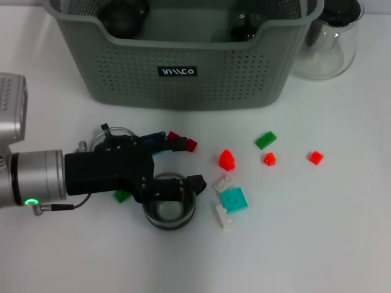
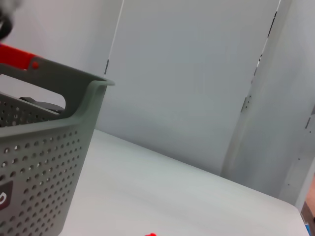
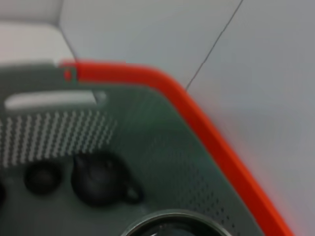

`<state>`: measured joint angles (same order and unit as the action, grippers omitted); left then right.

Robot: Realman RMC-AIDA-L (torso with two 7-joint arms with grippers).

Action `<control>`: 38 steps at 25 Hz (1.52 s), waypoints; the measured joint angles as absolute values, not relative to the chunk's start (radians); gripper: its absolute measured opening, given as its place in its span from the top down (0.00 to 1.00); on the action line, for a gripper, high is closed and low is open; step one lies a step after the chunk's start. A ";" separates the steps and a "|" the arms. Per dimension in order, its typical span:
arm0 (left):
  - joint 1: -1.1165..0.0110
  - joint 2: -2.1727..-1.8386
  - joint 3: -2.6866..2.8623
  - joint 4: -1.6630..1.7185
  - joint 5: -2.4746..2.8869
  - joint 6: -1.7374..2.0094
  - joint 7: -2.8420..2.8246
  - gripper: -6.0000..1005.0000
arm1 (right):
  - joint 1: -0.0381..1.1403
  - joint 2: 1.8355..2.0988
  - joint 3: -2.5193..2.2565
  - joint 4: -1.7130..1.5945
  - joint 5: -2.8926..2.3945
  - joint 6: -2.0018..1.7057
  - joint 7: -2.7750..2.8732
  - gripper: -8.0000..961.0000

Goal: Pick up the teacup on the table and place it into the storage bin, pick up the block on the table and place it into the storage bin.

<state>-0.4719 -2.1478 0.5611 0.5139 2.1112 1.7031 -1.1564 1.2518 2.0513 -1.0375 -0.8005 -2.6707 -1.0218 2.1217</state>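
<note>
The teacup (image 1: 169,209) stands on the bench (image 1: 317,244), in front of the storage bin (image 1: 183,55). My left tool (image 1: 188,165) reaches over it, fingers spread, nothing held. I judge neither teacup nor block, such as the red one (image 1: 226,160), placed yet.

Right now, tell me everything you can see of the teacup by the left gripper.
The teacup is a small clear glass cup with a dark band around its wall, standing upright on the white table, mouth up and empty. The left gripper reaches over its rim; whether the fingers touch it is unclear.
</note>
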 joint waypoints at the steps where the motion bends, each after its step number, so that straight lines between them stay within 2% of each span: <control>1: -0.472 -2.148 0.561 0.514 2.111 1.703 -1.156 0.13 | 1.265 2.063 -1.052 -0.765 -2.703 -0.980 2.121 0.94; 4: -0.469 -2.149 0.559 0.514 2.111 1.700 -1.154 0.13 | 1.291 2.088 -1.097 -0.677 -2.772 -0.887 2.122 0.94; 7: -0.466 -2.149 0.558 0.514 2.111 1.698 -1.153 0.13 | 1.298 2.096 -1.154 -0.601 -2.791 -0.821 2.124 0.94; 15: -0.464 -2.149 0.557 0.514 2.111 1.695 -1.153 0.13 | 1.283 2.099 -1.232 -0.484 -2.789 -0.728 2.117 0.94; 38: -0.465 -2.149 0.557 0.511 2.111 1.688 -1.152 0.13 | 1.268 2.103 -1.305 -0.452 -2.796 -0.720 2.132 0.94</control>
